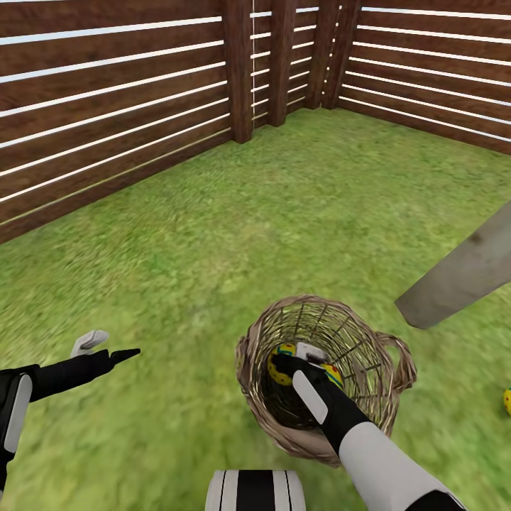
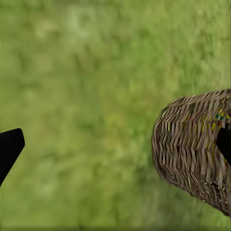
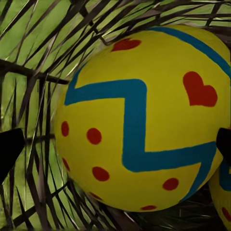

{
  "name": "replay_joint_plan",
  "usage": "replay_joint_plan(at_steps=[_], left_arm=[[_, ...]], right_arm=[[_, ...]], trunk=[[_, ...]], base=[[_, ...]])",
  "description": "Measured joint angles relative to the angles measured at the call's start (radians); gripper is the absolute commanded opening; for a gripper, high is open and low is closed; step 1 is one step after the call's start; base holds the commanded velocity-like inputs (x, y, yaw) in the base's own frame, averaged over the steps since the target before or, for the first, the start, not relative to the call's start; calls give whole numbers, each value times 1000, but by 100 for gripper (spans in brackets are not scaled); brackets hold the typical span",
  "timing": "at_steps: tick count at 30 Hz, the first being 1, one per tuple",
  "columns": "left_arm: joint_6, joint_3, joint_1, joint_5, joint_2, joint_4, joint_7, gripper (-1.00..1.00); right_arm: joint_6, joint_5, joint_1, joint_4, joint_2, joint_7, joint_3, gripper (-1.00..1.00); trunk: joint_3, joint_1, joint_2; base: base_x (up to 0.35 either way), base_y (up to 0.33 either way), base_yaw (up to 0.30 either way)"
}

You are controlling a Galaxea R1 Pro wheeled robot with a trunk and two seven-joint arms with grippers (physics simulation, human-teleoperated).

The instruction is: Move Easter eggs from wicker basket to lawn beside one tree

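Right wrist view: open right gripper [image 3: 115, 147] astride yellow egg [image 3: 139, 120]

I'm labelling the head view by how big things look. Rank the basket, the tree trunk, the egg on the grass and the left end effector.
1. Basket, largest.
2. Tree trunk, cut off by the frame, so its full size is unsure.
3. Left end effector.
4. Egg on the grass, smallest, partly cropped at the edge.

Ahead of you stands a brown wooden fence [image 1: 106, 106] of horizontal slats, with bright white showing through the narrow gaps between them. You see it run from the left side back to a corner at the far middle, where several thick upright posts [image 1: 239, 71] stand close together. From there it runs out again to the right.
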Motion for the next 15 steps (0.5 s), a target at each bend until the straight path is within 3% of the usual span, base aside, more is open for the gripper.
replay_joint_plan(at_steps=[7,11,15], left_arm=[[0,0,0,0,0,0,0,100],[0,0,0,0,0,0,0,100],[0,0,0,0,0,0,0,100]], right_arm=[[-2,0,0,6,1,17,-1,100],[-2,2,0,8,1,18,-1,100],[-15,1,0,8,3,18,-1,100]], trunk=[[0,0,0],[-15,2,-1],[-15,2,-1]], base=[[0,0,0],[0,0,0],[0,0,0]])
